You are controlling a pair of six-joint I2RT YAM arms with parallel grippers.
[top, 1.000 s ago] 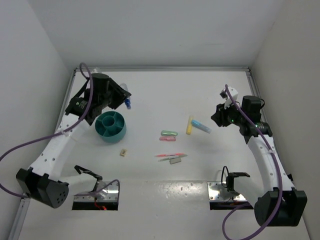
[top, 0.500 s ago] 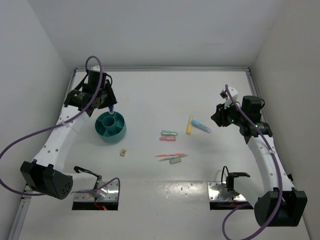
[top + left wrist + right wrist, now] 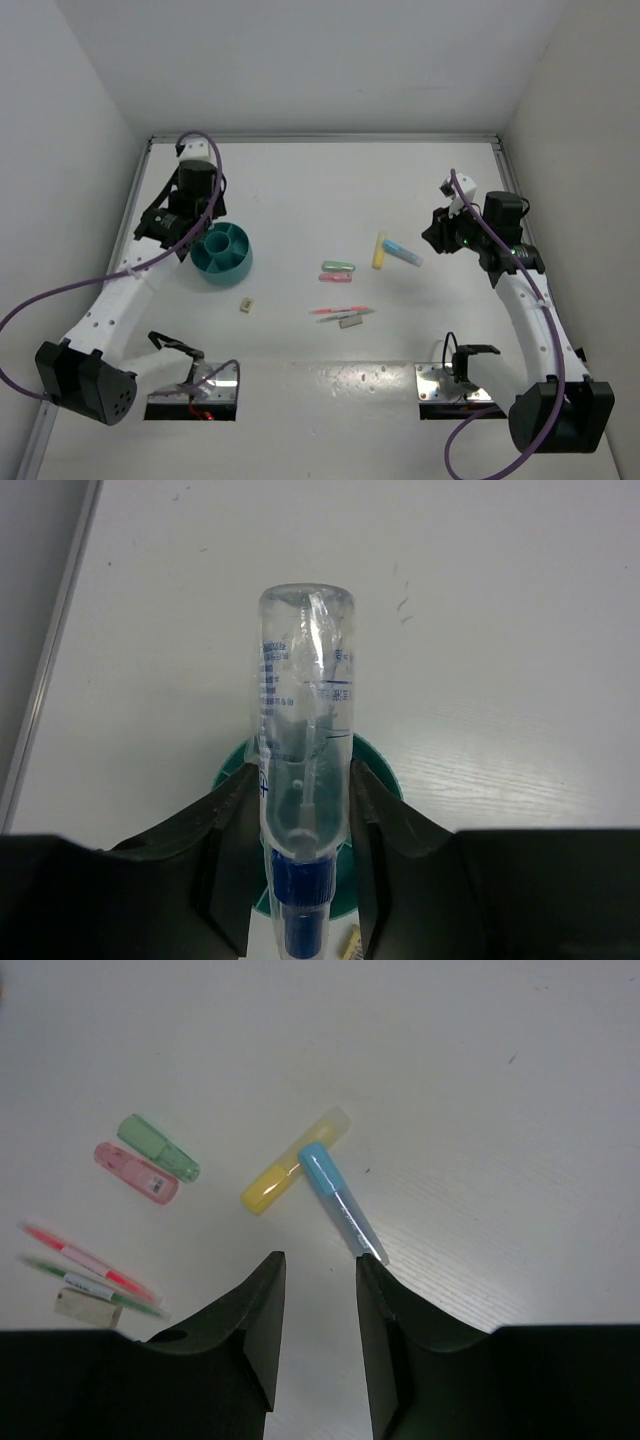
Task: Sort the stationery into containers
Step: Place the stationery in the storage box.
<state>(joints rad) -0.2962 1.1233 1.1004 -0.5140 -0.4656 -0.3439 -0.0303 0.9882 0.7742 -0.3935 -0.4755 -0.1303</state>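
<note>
My left gripper is shut on the clear-blue marker and holds it over the left side of the round teal organiser, whose rim shows under the marker. The beige eraser lies in front of the organiser. My right gripper is open and empty, hovering just short of the light-blue marker, which crosses the yellow marker. The green piece and the pink piece lie side by side. The thin red pen lies near them, mid-table.
A thin green pen and a small grey block lie beside the red pen. White walls close in the left, right and back. Two metal plates with cable clips sit at the near edge.
My left arm has swung the clear-blue marker from behind the organiser to above its left side, and the wrist has turned. The right arm has not moved.
</note>
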